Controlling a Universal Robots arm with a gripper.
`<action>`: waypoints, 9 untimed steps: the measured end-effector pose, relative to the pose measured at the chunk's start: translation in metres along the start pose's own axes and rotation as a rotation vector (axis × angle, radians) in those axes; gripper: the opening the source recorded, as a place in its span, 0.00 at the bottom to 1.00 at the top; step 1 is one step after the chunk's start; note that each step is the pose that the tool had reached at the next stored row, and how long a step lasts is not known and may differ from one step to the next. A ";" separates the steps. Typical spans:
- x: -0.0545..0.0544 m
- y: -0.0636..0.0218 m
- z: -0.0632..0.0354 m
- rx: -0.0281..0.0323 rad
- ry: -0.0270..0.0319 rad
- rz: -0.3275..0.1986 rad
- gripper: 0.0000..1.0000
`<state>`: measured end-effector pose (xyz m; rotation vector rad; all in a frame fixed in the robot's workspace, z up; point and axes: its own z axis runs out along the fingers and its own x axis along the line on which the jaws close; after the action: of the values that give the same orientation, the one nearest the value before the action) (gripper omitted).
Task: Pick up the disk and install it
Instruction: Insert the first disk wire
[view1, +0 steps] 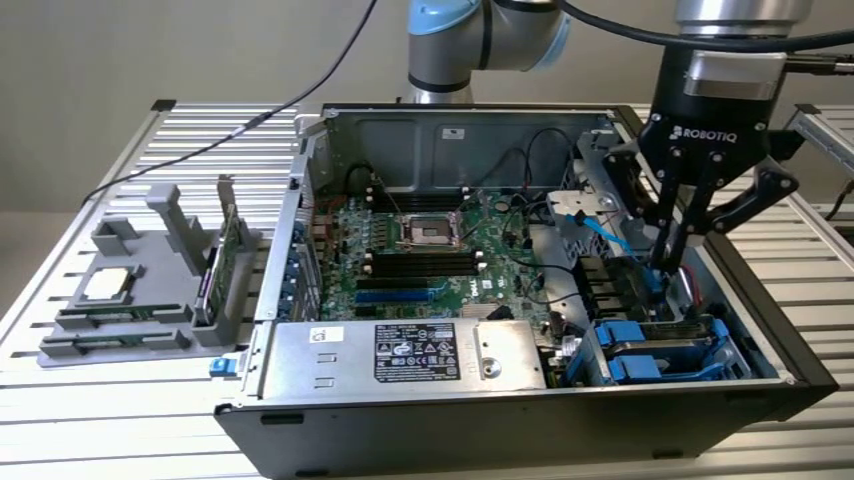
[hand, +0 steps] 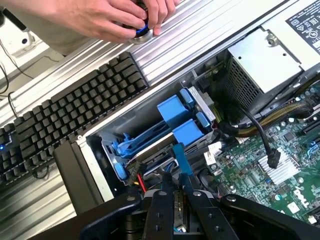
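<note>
Wrist view: jaws were clenched on thin blue cable, held inside open black computer case (view1: 534, 440), by blue drive bay (view1: 654, 352) at the exterior view's near right.

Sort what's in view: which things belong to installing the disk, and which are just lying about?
Job: thin blue cable, held in the hand; drive bay; computer case.
Lying about: keyboard; grey fixture with chip; power supply.
</note>
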<state>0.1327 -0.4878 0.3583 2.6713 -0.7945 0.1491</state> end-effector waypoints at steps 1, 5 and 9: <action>0.000 -0.0002 0.0006 -0.0005 0.0002 0.000 0.17; 0.000 -0.0014 0.0032 -0.0013 0.0008 0.000 0.17; 0.000 -0.0019 0.0040 -0.0029 0.0018 0.000 0.17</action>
<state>0.1338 -0.4879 0.3539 2.6680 -0.7938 0.1502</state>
